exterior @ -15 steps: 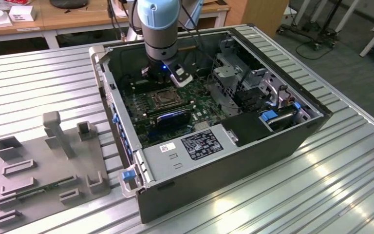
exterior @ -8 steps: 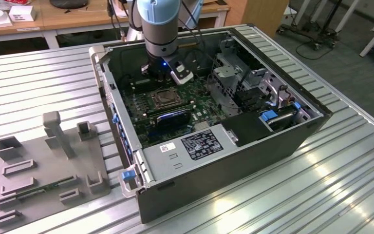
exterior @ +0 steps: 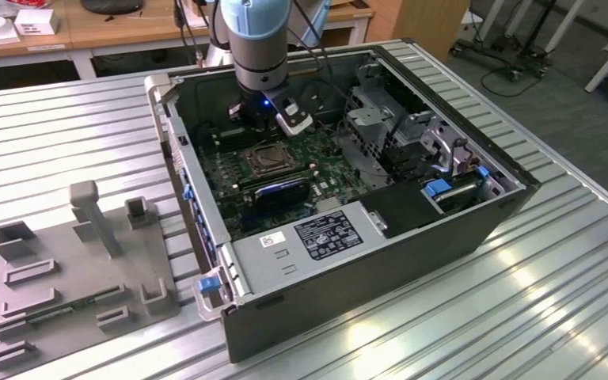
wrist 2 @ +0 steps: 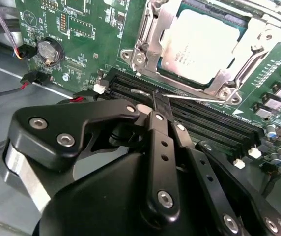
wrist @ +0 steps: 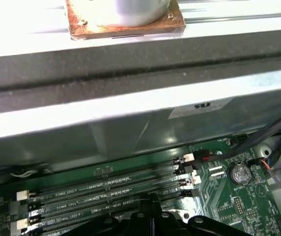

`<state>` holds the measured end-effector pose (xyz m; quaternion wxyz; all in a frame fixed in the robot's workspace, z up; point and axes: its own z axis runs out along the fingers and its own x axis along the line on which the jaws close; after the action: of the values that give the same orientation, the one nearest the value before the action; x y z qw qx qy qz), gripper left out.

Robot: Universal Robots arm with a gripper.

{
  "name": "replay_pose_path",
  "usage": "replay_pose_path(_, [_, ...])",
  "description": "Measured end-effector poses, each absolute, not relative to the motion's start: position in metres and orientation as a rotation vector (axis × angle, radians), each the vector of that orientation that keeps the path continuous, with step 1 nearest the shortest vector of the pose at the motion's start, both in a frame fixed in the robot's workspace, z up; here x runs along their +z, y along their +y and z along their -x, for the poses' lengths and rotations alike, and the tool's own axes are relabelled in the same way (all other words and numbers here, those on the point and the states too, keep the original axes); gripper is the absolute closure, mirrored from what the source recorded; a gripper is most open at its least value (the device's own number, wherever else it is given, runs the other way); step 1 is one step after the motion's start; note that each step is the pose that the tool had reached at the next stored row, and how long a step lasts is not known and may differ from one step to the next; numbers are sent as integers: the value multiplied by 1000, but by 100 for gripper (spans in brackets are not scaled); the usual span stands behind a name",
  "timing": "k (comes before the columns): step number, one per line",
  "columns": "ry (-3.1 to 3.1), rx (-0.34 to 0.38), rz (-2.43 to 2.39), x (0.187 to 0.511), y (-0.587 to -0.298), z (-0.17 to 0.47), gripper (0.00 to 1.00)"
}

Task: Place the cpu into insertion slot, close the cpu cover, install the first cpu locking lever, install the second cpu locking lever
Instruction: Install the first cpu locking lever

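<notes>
slatted table (exterior: pixel 557 301), open case (exterior: pixel 410 261): cpu (wrist 2: pixel 199 44) under cpu cover (wrist 2: pixel 149 42), near clenched pincer (wrist 2: pixel 156 100).

Count, exterior view: one arm (exterior: pixel 253 47), one case (exterior: pixel 389 261), one socket (exterior: pixel 267 161), one power supply (exterior: pixel 304 245). One grey fixture (exterior: pixel 72 285) sits on one slatted table (exterior: pixel 557 301).

Second wrist view: one gripper (wrist 2: pixel 155 103), one cpu (wrist 2: pixel 204 42), one cover (wrist 2: pixel 151 29), one green board (wrist 2: pixel 47 19), one coin cell (wrist 2: pixel 48 49). The first wrist view shows that single cell too.

First wrist view: four memory slots (wrist: pixel 106 187), side by side in one bank.
</notes>
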<state>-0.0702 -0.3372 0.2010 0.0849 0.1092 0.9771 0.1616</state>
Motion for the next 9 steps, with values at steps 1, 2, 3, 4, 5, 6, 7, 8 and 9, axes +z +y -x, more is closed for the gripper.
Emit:
replay_pose_path(1, [2914,482,-326,201,-337,70,89])
replay_pose_path(2, [2913,482,-325,200,-337,70,89])
replay_pose_path(3, [2913,482,-325,200,-337,70,89])
replay_pose_path(4, [2912,482,-325,200,-337,70,89])
replay_pose_path(5, [2912,482,-325,199,-337,70,89])
replay_pose_path(6, [2912,482,-325,199,-337,70,89])
replay_pose_path(7, [2911,481,-325,198,-337,70,89])
replay_pose_path(8, [2911,481,-325,197,-337,70,89])
replay_pose_path(9, [2911,481,-325,197,-337,70,89])
